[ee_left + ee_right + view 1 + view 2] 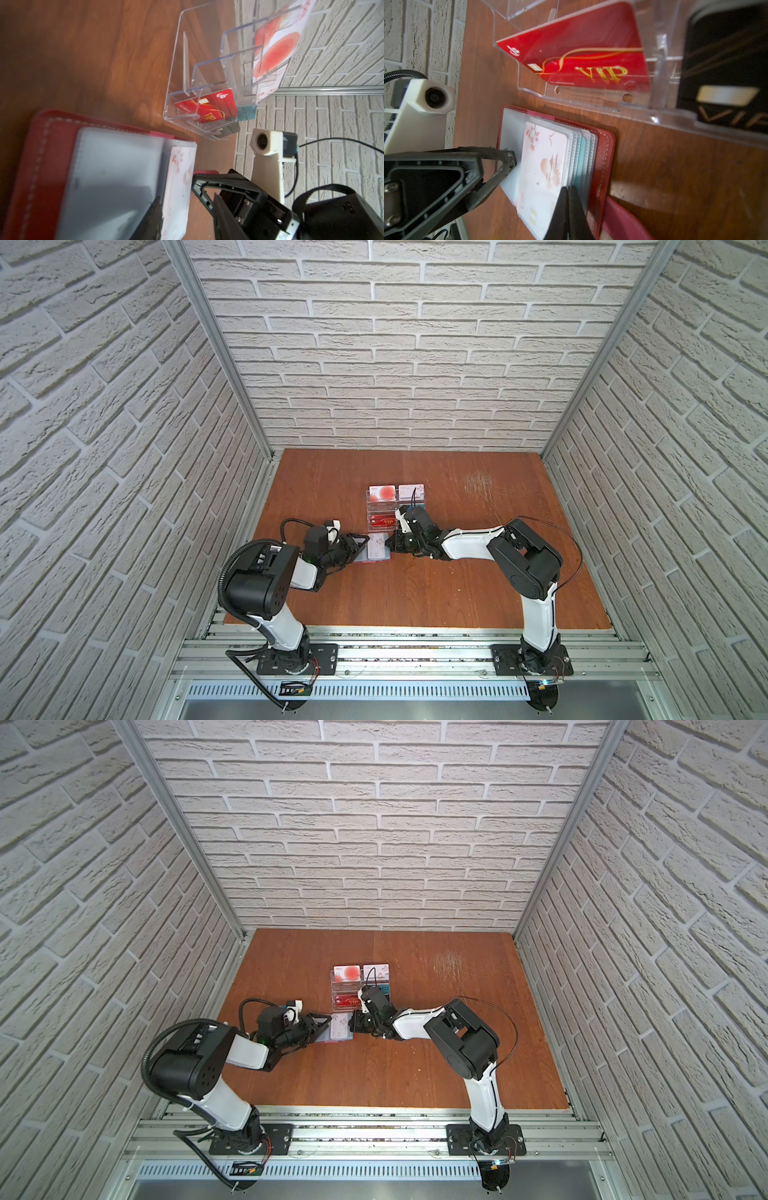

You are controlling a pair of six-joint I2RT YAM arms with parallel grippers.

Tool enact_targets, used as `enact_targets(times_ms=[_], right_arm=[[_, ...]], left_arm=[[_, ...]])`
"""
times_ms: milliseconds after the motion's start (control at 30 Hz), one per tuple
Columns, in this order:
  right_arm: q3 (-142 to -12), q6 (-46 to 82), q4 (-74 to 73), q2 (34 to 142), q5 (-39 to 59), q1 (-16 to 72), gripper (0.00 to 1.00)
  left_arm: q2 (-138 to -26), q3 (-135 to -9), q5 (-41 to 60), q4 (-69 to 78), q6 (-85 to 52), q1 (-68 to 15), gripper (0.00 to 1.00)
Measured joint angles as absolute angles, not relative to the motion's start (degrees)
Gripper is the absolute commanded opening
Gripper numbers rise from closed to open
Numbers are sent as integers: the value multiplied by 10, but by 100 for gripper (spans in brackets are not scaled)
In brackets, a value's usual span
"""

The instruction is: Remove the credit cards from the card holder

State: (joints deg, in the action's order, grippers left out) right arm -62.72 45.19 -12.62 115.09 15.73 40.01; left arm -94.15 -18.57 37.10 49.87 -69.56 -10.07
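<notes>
Card holder (pixel 604 158) is lying open on the table (pixel 415 593), a bit left of the middle, right between the two hands. Left hand (pixel 358 548) sits at its left side with a fingertip (pixel 509 160) down on the clear sleeve (pixel 510 124) there. Its jaws are partly open, but honestly can't tell whether they're holding anything. Right hand (pixel 566 193) is at the holder's right side, jaws squeezed together right at the edge of the white card (pixel 544 166) with pink blossoms, which lies on top of the sleeve stack. No way to say if it's actually pinching that card. A teal card (pixel 582 162) peeks out a few sleeves down. Just beyond the holder stands the acrylic rack (pixel 591 99), with a red VIP card (pixel 581 52) in its nearest left slot and a black VIP card (pixel 726 72) beside it on the right.
</notes>
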Motion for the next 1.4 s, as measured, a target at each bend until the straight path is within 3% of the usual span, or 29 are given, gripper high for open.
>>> enact_targets(times_ms=[267, 433, 600, 933, 1400], right_arm=[[-636, 448, -110, 1151, 150, 403, 6], [-644, 446, -96, 1151, 151, 404, 15], [-650, 446, -92, 1151, 150, 407, 18], [-669, 445, -48, 1152, 138, 408, 6], [-703, 438, -21, 1171, 129, 409, 6]], left_arm=[[-936, -186, 369, 465, -684, -98, 43], [-937, -186, 369, 465, -682, -98, 43], [-938, -186, 369, 465, -681, -98, 44], [-942, -186, 369, 466, -681, -98, 44], [-948, -186, 373, 480, -692, -98, 44]])
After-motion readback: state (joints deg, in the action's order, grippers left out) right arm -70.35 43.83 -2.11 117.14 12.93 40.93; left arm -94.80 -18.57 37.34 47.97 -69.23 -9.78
